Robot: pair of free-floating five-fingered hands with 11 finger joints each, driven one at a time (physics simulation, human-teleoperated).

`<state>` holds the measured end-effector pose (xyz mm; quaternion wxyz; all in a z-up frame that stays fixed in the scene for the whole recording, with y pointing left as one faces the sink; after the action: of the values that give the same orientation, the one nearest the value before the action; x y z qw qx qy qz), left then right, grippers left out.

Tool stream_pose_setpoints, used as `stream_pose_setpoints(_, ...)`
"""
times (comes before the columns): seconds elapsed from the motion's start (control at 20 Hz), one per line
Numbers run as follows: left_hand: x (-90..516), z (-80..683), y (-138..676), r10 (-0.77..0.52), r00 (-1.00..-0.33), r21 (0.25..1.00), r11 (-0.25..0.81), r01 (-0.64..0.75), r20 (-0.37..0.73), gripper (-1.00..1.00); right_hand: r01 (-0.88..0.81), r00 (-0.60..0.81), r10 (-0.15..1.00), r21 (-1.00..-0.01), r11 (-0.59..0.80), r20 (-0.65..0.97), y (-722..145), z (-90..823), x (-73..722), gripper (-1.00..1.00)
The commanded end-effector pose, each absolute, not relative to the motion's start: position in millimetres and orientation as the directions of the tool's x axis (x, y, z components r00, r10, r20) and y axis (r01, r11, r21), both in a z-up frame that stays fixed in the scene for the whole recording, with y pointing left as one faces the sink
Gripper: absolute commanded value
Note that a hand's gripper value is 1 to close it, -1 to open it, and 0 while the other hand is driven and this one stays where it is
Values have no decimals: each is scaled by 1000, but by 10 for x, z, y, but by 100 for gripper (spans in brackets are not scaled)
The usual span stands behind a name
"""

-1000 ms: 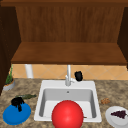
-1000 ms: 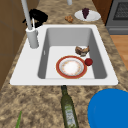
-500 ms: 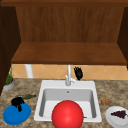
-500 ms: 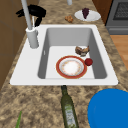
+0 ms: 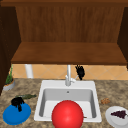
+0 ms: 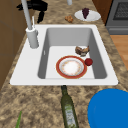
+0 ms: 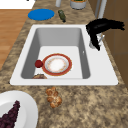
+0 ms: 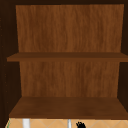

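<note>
Your right hand hangs just right of the faucet, behind the sink, fingers spread and pointing up, holding nothing; its wrist end sits by the faucet's small side lever. The faucet is a pale grey upright tube on a thicker round base. Your left hand hangs in the air, away from the blue plate on the bench, fingers curled, but you cannot tell whether they grip anything. The green bottle's label is too blurred to read.
</note>
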<state>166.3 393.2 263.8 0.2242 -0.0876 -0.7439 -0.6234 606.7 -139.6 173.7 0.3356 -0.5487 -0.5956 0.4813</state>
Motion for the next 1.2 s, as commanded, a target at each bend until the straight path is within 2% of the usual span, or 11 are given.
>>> stream_pose_setpoints(0.0,1663,2638,3932,-149,-884,888,207,410,443,0,262,-153,984,-964,-48,-91,-1585,1874,5985,-100)
stream_pose_setpoints(1.15,1663,2638,3932,-149,-884,888,207,410,443,0,64,-157,987,-998,-2,-12,-2157,1972,5418,-100)
